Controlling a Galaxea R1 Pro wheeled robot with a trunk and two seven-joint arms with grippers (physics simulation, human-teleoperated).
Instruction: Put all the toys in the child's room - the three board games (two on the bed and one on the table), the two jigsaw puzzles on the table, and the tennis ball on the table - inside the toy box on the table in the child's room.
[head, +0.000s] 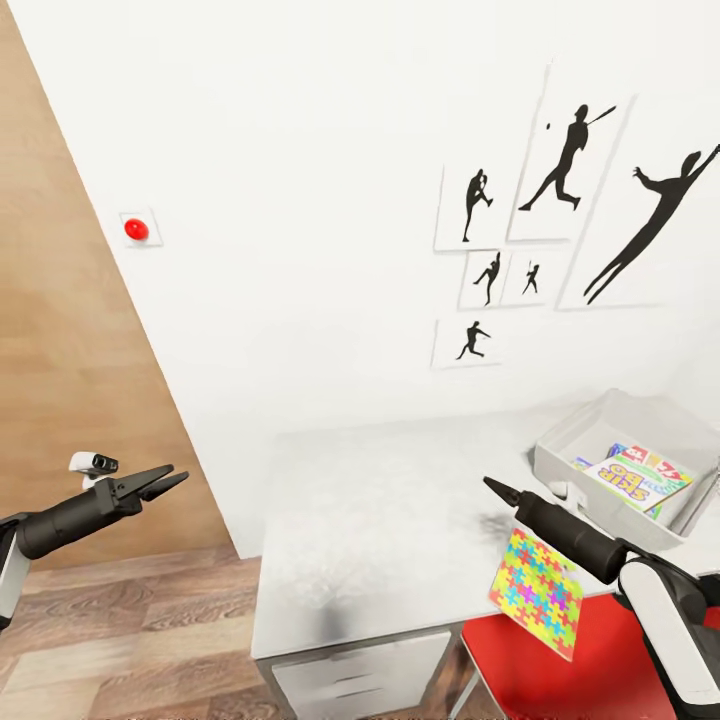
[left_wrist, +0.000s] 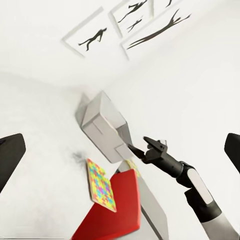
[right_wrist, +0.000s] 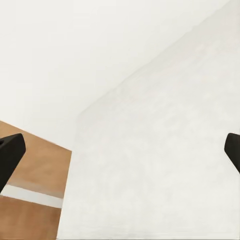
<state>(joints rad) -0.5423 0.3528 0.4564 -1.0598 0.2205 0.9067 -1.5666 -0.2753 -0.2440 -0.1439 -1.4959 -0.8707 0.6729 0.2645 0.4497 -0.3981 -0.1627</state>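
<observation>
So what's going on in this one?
A two-armed robot is tidying toys at the table. The toy box already holds board games. One jigsaw puzzle tilts off the table's front edge above the red chair, ungripped. The right gripper, fingers open, hovers beside it; the left gripper, also open, hangs aside.

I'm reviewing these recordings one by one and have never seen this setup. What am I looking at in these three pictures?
This is a simulated two-armed robot. The large picture is from its head camera, looking down over both arms. The other two come from cameras near each pincer. The left pincer and right pincer are both open and hold nothing. Ahead is a pale table. On it sits a grey toy box with board games inside. A colourful jigsaw puzzle tilts at the table's front edge, above a red chair.
</observation>
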